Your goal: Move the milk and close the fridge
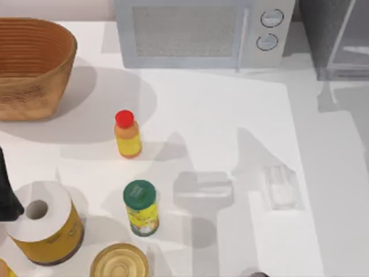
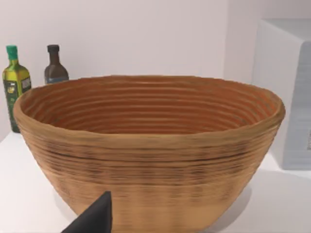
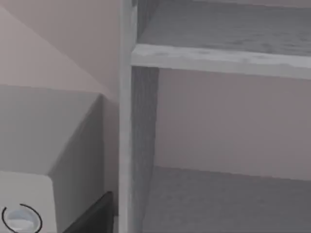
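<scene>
The right gripper point(image 3: 95, 216) is being held up before the open fridge point(image 3: 127, 121), facing a pale shelf and the bare compartment under it, a station judged suited to delivering something into the cabinet or to reaching its door; whether it is released, clenched or carrying anything cannot be told. The left gripper point(image 2: 95, 218) is being kept parked low at the table's left side, facing the basket point(image 2: 146, 165), and its state likewise cannot be told. The fridge point(image 1: 334, 40) is being recorded at the far right corner of the table, its door panel standing swung out, so closing is judged not yet done. Where the milk is standing cannot be told. The microwave point(image 1: 190, 34) is being noted just beside the fridge on its left, two round knobs facing up the front, no markings readable. The basket point(image 1: 29, 86) is being noted at the far left, well apart from the fridge. Nearer, the green-lidded jar point(image 1: 140, 208) and the red-capped bottle point(image 1: 127, 134) are standing upright and apart in the left half, clear of the path to the fridge. Print is being carried on the jar's yellow label and lid, but no word can be read.
</scene>
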`<state>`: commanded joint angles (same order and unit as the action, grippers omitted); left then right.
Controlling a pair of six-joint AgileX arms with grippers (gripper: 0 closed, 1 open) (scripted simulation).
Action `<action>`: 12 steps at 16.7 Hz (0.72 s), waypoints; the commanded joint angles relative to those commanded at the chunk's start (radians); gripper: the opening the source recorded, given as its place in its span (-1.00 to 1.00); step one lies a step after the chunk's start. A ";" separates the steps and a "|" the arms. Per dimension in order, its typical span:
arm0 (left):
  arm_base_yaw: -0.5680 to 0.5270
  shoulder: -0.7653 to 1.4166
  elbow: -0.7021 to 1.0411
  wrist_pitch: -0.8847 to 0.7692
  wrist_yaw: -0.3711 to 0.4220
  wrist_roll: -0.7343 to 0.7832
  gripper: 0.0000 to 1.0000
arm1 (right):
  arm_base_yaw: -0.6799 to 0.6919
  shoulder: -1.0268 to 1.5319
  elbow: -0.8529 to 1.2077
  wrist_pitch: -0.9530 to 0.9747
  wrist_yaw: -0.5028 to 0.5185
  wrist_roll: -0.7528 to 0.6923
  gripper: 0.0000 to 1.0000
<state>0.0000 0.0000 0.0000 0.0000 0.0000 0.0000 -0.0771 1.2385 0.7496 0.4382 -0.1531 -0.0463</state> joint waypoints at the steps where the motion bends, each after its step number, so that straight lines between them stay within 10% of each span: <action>1: 0.000 0.000 0.000 0.000 0.000 0.000 1.00 | 0.009 -0.125 -0.044 -0.024 0.006 -0.002 1.00; 12: 0.000 0.000 0.000 0.000 0.000 0.000 1.00 | 0.068 -1.161 -0.650 -0.358 0.127 0.033 1.00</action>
<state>0.0000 0.0000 0.0000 0.0000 0.0000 0.0000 -0.0090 0.0773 0.0993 0.0802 -0.0266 -0.0128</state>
